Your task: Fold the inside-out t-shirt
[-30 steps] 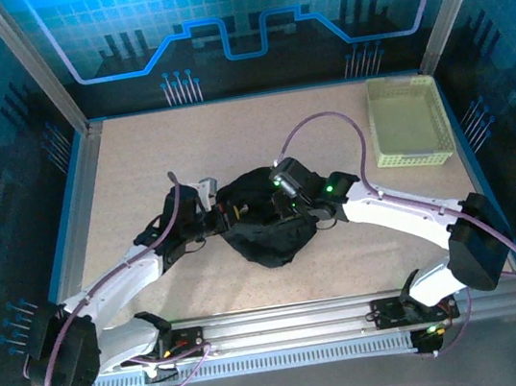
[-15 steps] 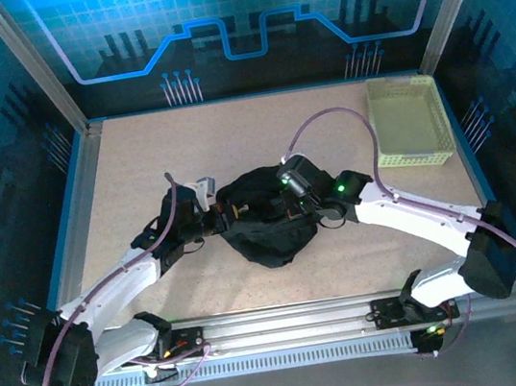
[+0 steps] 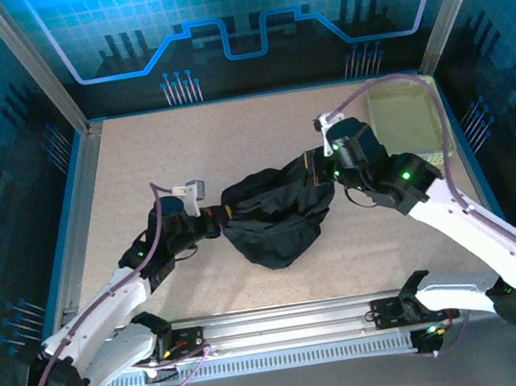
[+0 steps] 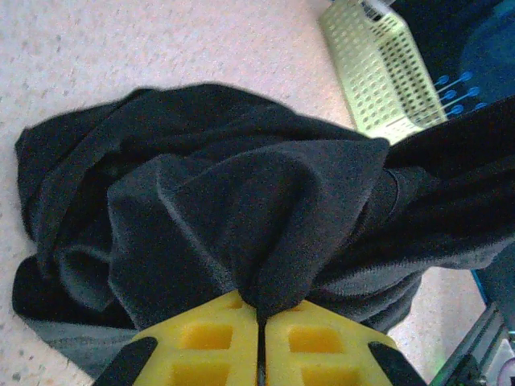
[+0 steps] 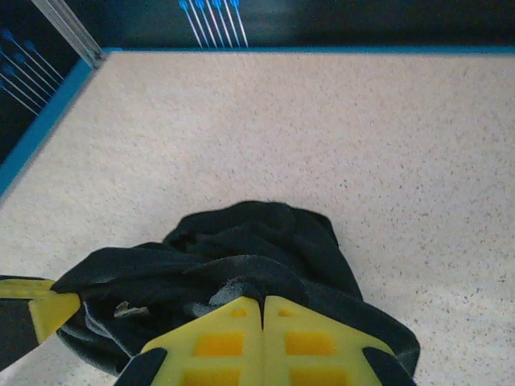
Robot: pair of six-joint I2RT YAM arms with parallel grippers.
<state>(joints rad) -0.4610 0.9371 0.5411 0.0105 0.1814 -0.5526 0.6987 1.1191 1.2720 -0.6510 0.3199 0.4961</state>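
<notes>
The inside-out t-shirt is a crumpled black bundle at the table's middle, stretched between both arms. My left gripper pinches its left edge; in the left wrist view the yellow fingers are shut on a fold of the t-shirt. My right gripper holds the shirt's upper right end, lifted and pulled toward the back right. In the right wrist view its yellow fingers are shut on black fabric of the t-shirt, which hangs down to the table.
A pale yellow-green basket stands at the back right, just behind the right arm; it also appears in the left wrist view. Blue-edged table borders and metal frame posts ring the workspace. Bare tabletop lies behind the shirt.
The right gripper has moved up and to the right, drawing the shirt's right end out of the bundle. The left gripper has shifted slightly left and stays clamped on the fabric.
</notes>
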